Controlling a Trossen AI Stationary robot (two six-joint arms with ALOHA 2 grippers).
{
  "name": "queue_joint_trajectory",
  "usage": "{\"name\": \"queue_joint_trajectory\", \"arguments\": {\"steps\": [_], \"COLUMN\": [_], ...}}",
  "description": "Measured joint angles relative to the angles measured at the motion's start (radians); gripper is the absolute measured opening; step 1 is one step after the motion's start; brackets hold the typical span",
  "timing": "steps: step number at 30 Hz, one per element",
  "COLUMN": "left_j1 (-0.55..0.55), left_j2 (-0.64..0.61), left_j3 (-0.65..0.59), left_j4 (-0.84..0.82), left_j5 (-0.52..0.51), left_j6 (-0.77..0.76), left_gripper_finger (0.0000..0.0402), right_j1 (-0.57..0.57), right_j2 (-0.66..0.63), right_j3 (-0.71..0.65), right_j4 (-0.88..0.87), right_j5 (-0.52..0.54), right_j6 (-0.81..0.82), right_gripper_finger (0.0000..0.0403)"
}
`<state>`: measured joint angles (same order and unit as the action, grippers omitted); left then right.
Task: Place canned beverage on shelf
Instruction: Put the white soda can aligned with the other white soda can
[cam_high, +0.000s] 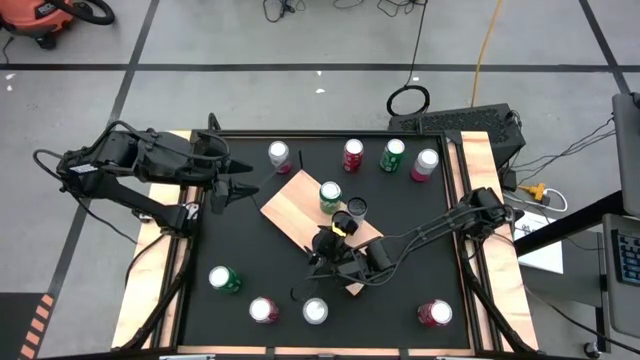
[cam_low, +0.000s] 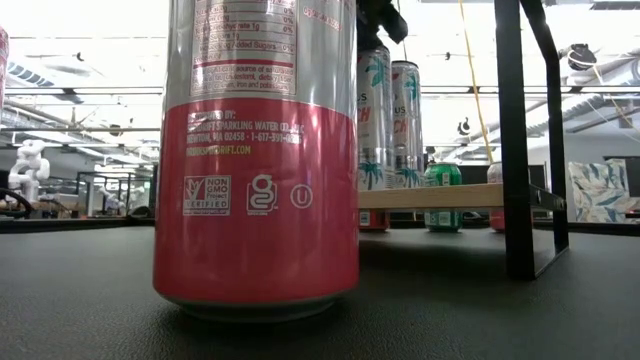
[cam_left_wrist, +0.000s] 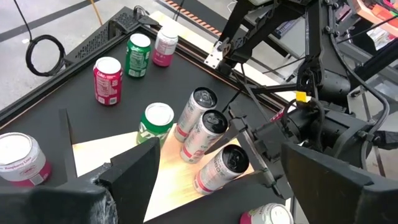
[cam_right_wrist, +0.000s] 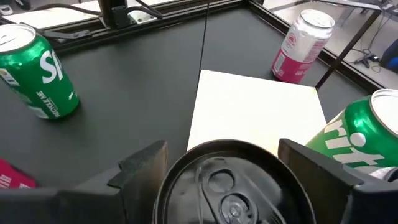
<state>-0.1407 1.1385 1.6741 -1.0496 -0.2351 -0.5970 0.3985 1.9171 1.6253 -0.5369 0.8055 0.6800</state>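
The right gripper (cam_high: 335, 243) clamps a slim can (cam_right_wrist: 230, 183) over the shelf (cam_high: 290, 205). The left gripper (cam_high: 236, 178) hovers wide beside the shelf, above the tabletop (cam_high: 400, 290).

An orange vacuum (cam_high: 40, 22) and cable coil (cam_high: 408, 100) on the floor.

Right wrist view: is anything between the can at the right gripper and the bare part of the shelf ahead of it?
Nothing visible does. The slim can at the right gripper is over the shelf, and bare board lies straight ahead. A green can stands on the shelf off to one side, clear of that stretch.
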Motion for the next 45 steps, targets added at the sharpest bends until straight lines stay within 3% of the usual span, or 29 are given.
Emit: {"name": "queue_joint_trajectory", "arguments": {"steps": [8,18,22,29,37,41,45], "left_j1": [-0.036,-0.124,-0.172,-0.317,-0.492,-0.492,-0.474], "left_j2": [0.000,0.053,0.109,0.234,0.387,0.479,0.588], "left_j3": [0.000,0.001,0.001,0.001,0.000,0.001,0.000], "left_j4": [-0.012,-0.017,-0.014,0.003,0.017,0.051,0.053], "left_j5": [0.007,-0.002,-0.003,-0.052,-0.280,-0.327,-0.309], "left_j6": [-0.026,-0.052,-0.052,-0.066,-0.236,-0.258,-0.211], "left_gripper_finger": [0.0333,0.0333,0.0333,0.0333,0.0333,0.0333,0.0333], "right_j1": [0.000,0.029,0.053,0.075,0.065,0.036,0.014], "right_j2": [-0.015,-0.014,-0.014,-0.025,-0.184,-0.242,-0.282], "right_j3": [0.079,0.287,0.451,0.725,0.709,0.708,0.708], "right_j4": [-0.021,-0.118,-0.280,-0.750,-0.904,-0.913,-0.929], "right_j5": [0.001,0.000,0.001,0.003,0.004,0.003,-0.052], "right_j6": [-0.016,-0.102,-0.119,-0.038,-0.068,-0.122,-0.182], "right_gripper_finger": [0.0320,0.0324,0.0324,0.0311,0.0277,0.0264,0.0253]}}
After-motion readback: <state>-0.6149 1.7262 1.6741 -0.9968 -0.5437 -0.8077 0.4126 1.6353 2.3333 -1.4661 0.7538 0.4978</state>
